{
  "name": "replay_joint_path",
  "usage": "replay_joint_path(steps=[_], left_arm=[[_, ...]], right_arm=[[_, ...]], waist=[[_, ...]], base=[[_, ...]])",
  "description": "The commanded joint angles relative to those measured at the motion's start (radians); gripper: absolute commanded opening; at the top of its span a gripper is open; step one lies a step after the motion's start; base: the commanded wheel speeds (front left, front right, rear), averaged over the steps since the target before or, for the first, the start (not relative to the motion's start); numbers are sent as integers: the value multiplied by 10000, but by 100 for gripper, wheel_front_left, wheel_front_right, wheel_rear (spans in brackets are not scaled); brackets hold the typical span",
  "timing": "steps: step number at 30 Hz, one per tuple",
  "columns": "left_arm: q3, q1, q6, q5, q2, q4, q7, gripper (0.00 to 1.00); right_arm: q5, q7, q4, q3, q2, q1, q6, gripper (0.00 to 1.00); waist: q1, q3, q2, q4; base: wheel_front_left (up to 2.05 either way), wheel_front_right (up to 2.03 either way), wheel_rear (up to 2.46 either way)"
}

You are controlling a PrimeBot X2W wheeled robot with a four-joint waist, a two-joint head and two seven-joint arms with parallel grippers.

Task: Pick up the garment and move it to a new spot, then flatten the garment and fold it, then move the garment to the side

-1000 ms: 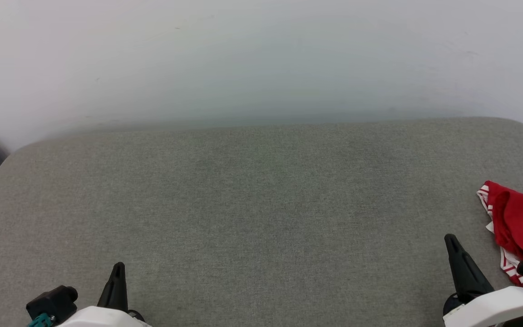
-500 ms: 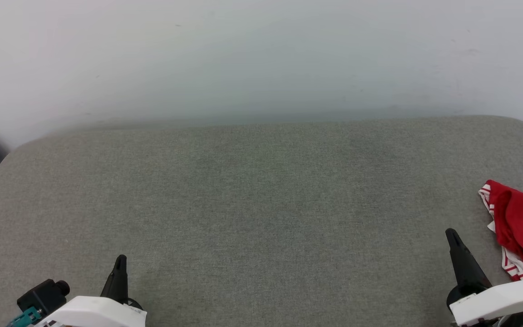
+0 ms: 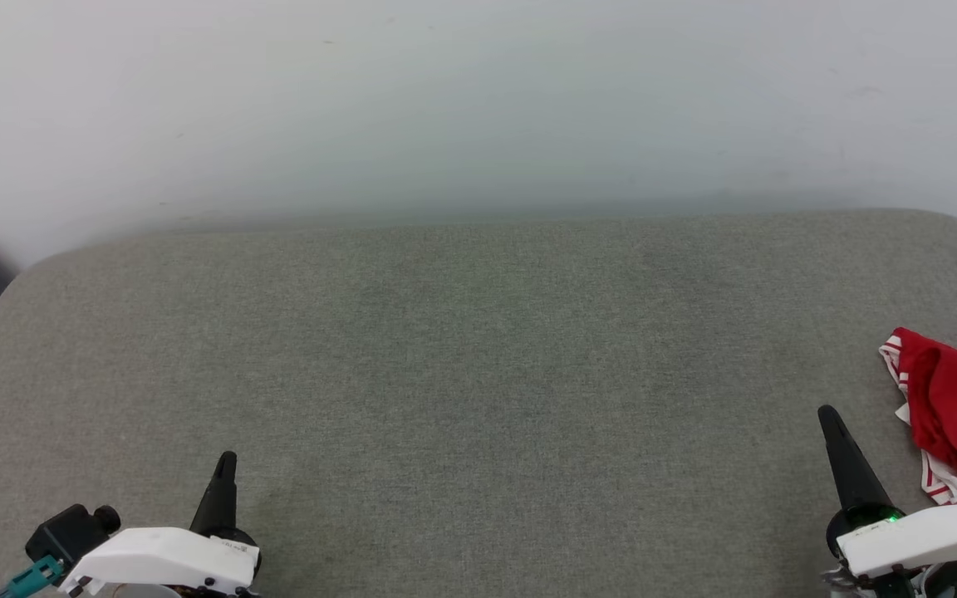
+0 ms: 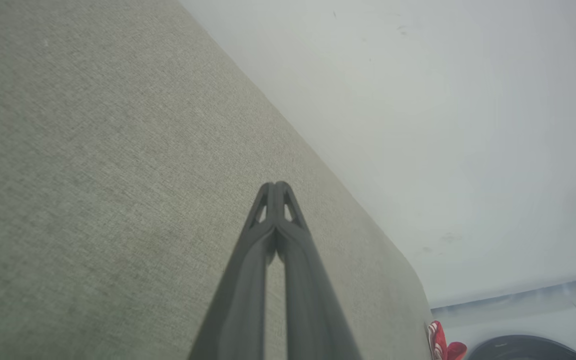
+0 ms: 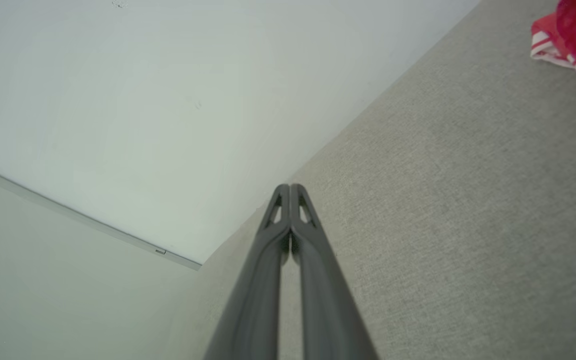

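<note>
garment (image 3: 956,399) is lying bunched at the right edge of the grey cushion (image 3: 478,374) | left gripper (image 3: 226,462) and right gripper (image 3: 827,418) are sitting with jaws pinched together, gripping nothing | tip: I'd be opening the right one wide, then biting a thick red fold, not the trim

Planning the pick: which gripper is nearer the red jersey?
Right. The right gripper is just to the left of the garment, apart from it. The left gripper is far off across the grey surface, on the opposite side.
</note>
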Motion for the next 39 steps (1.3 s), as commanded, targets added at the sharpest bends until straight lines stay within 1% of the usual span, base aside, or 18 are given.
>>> replay_joint_path(steps=[1,20,39], left_arm=[[132,-265,-128,-225,-26,-49,53,0],[666,-586,-656,-1844,-460,236,548,0],[1107,-891,-1114,-3213,-850,479,982,0]], right_arm=[[290,48,-35,-29,-2,-304,-3,0],[2364,161,442,-138,50,-645,-4,0],[4116,273,843,-223,95,-911,-4,0]], waist=[[-1,6,-1,3],[-1,95,-1,49],[-1,183,-1,95]], base=[[0,0,0],[0,0,0],[0,0,0]])
